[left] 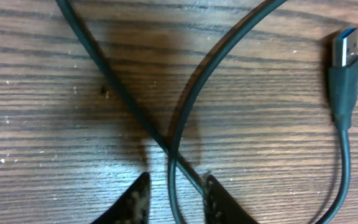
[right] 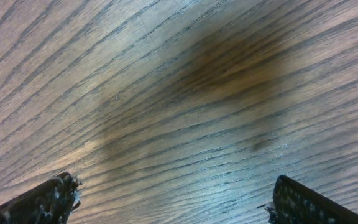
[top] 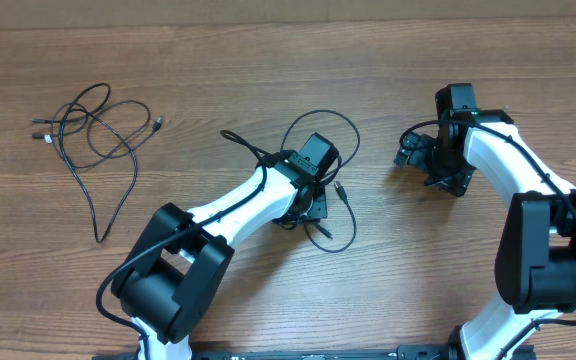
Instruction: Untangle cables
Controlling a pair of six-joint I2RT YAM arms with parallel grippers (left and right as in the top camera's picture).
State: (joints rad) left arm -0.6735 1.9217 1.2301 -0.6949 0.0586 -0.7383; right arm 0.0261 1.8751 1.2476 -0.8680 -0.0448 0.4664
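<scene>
The left gripper (left: pixel 178 200) is seen narrowly parted, a strand of the looped cable (left: pixel 171 177) passing unclamped between its fingertips. A tangle of cables (top: pixel 93 135) is laid well to that gripper's left; the right gripper (right: pixel 173 199), spread wide and empty, is held to its right.

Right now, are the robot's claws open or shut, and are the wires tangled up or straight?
left gripper, partly open, one cable strand running between its fingers.
right gripper, wide open, nothing in it.
cable under the left gripper, looped, two strands crossing.
USB plug, unplugged, lying flat.
cable bundle on the far left, loose tangled loops, untouched.
</scene>
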